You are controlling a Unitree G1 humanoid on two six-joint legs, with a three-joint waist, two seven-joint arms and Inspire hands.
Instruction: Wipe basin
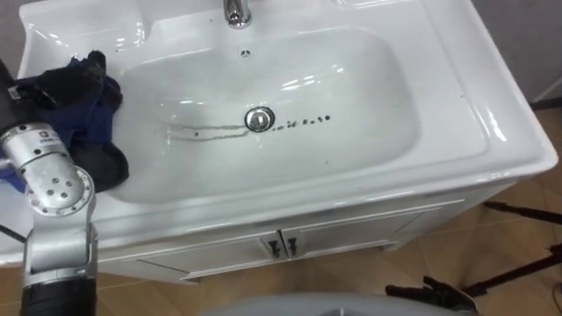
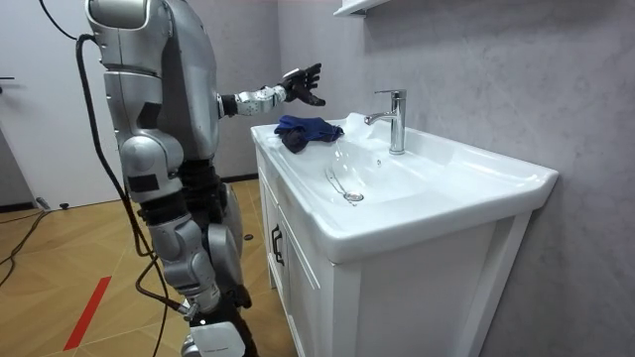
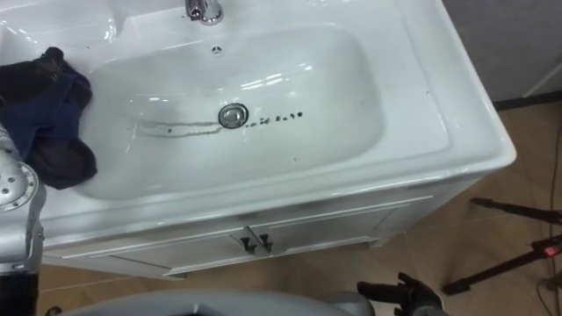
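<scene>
Fingers (image 2: 311, 72) of left hand (image 2: 299, 86) were spread, empty, just above blue cloth (image 1: 92, 110) bunched on left rim of basin (image 1: 457, 132); dirty streaks (image 1: 206, 132) lay to its right, beside drain (image 1: 259, 119).

silver torso, black left hand (image 2: 303, 84), screw-dotted silver wrist

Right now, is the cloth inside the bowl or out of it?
Out. The cloth lies bunched on the left rim of the basin, with one end at the bowl's edge. The room view also shows it beside the bowl.
</scene>
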